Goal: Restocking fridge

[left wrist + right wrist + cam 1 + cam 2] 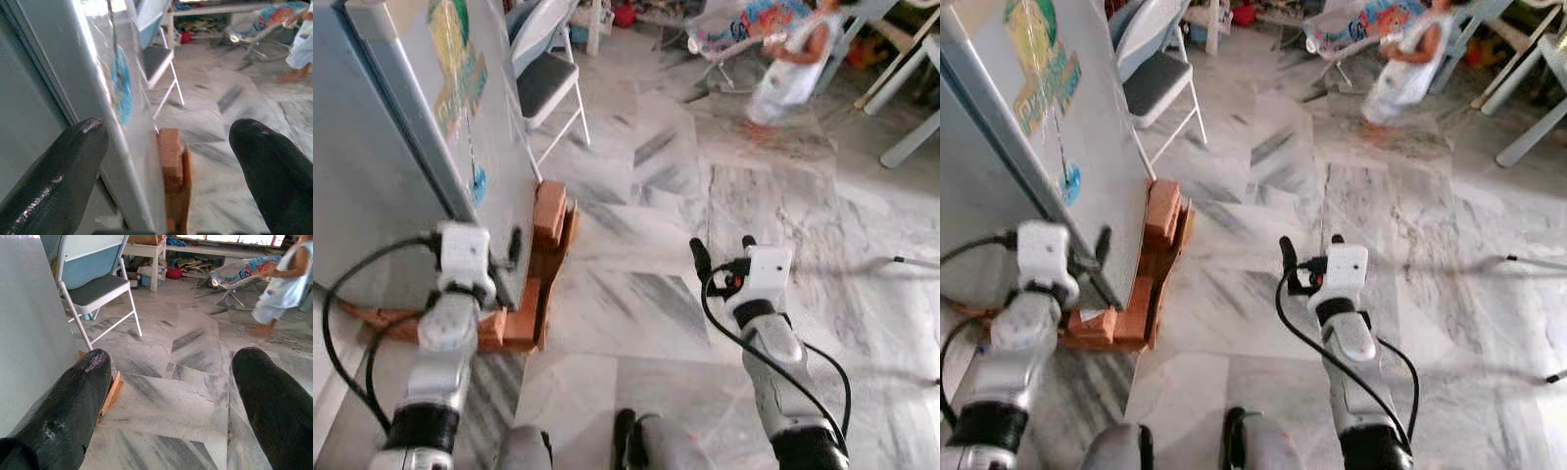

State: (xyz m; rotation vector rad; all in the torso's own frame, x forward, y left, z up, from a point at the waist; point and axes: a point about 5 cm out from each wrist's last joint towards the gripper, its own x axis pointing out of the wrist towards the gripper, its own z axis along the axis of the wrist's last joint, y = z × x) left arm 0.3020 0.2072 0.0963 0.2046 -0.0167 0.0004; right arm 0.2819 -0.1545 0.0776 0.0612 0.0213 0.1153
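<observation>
At our left stands the fridge (382,166), shut, raised on bricks (548,220). Our left gripper (168,161) straddles the door's edge, jaws wide; the right gripper (724,257) hangs wide over the floor (636,294). We judge the door heavy, stiff, smooth, best gripped along that edge.

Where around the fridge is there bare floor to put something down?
Bare marble floor lies between the bricks under the fridge and the right tool. Crowded: folding chair beside the fridge, a person farther back.
</observation>
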